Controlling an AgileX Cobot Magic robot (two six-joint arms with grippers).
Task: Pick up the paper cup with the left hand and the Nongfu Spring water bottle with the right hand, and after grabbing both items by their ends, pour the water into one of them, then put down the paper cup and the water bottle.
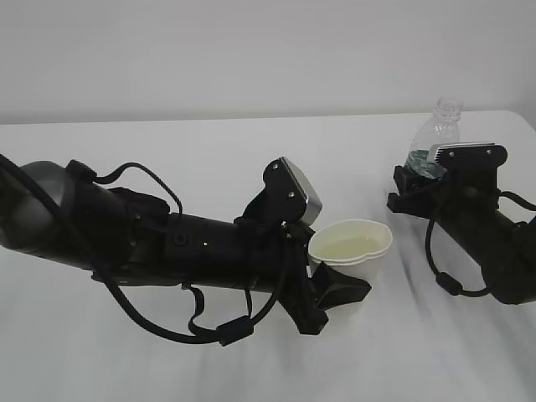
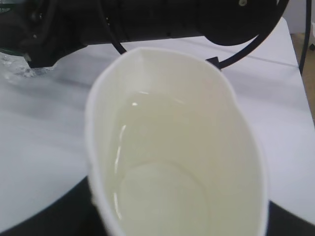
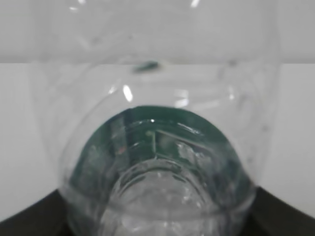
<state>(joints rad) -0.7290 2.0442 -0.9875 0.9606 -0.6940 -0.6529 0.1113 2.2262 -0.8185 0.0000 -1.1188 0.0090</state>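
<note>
- paper cup (image 1: 352, 251) upright on the white table (image 1: 209, 151), left of the Nongfu Spring water bottle (image 1: 435, 138), well apart; clear water (image 2: 162, 147) inside.
- left tool (image 1: 335, 289) half-open around the cup's lower body, cup rim squashed out of round.
- bottle upright near the table's far right edge, capless.
- right tool (image 1: 419, 180) at the bottle's label; can't tell whether it grips.
</note>
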